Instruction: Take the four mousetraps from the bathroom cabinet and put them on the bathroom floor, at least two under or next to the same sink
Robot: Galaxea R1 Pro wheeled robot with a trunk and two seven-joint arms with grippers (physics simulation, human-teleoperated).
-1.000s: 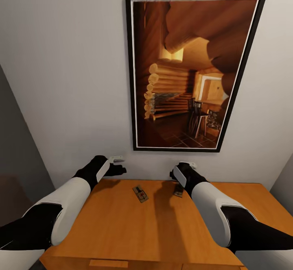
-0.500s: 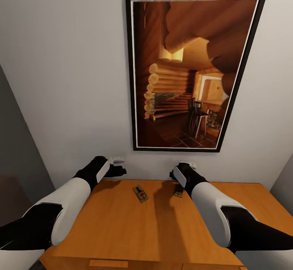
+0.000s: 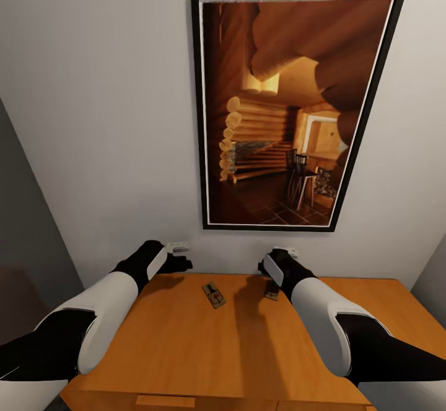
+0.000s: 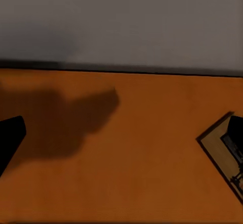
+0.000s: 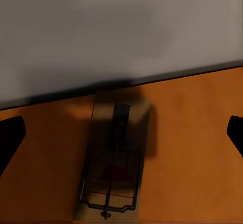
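I am looking down on the flat orange-brown top of the cabinet (image 3: 186,349). One mousetrap (image 3: 213,294) lies on it near the wall, between my two arms. A second mousetrap (image 3: 271,290) is partly hidden beneath my right gripper (image 3: 271,267). In the right wrist view that mousetrap (image 5: 115,163) lies between the widely spread dark fingertips (image 5: 10,139), close to the wall; the right gripper is open. My left gripper (image 3: 179,257) hovers over the cabinet's back left part, open and empty, with both fingertips (image 4: 9,139) showing and a mousetrap (image 4: 225,155) off to its side.
A grey wall rises directly behind the cabinet, carrying a large black-framed picture (image 3: 291,108) of a log-cabin interior. Drawer-front edges (image 3: 164,401) show at the cabinet's near side. A darker wall panel (image 3: 25,225) stands at the left.
My left gripper has dipped very slightly toward the cabinet top. The right arm and both mousetraps have not moved.
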